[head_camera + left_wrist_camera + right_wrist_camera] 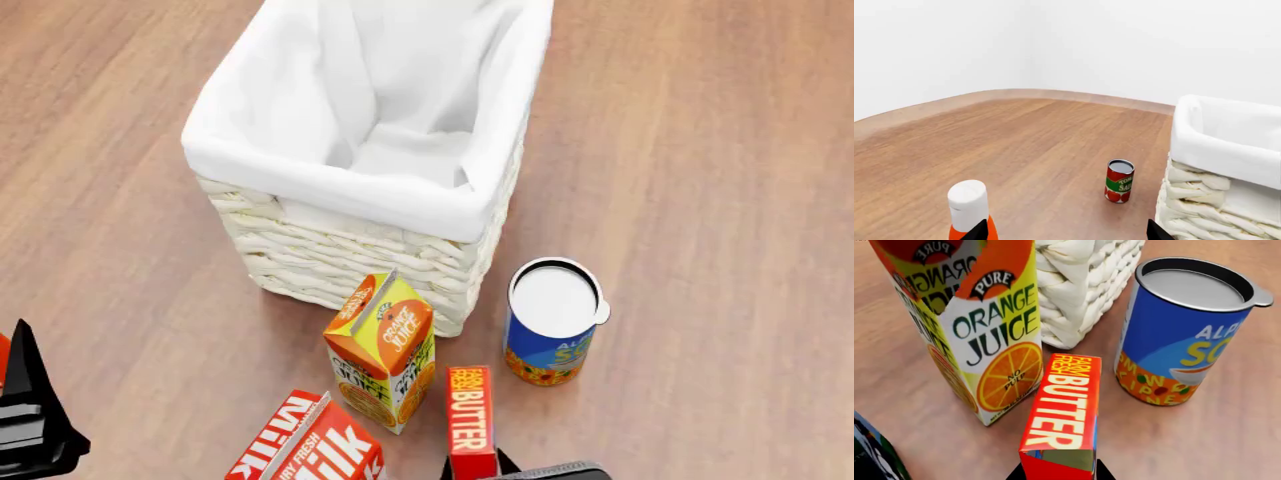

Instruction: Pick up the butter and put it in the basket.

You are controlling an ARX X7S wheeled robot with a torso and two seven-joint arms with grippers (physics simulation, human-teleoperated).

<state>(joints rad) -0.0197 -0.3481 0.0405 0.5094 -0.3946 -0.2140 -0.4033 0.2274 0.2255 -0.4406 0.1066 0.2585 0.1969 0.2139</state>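
Down at the near edge of the head view, the butter (470,420) — slim red box, lettering up — standing between the orange juice carton (383,350) and the blue soup can (551,322), just beside both. Right gripper (1057,471) tight against the box's near end, dark fingertips (1016,474) flanking it on either side (closed on it, by the look of the right wrist view, though only the tips show). Basket (343,175) directly beyond, white liner folded over the rim, nothing lying inside. Milk carton (314,445) tipped at the lower left. Left gripper (1064,231) off beside the basket's woven wall — two tips spread far apart, holding nothing, with a tomato sauce can (1119,180) and a white-capped orange bottle (970,209) ahead on the wooden table (1021,145).
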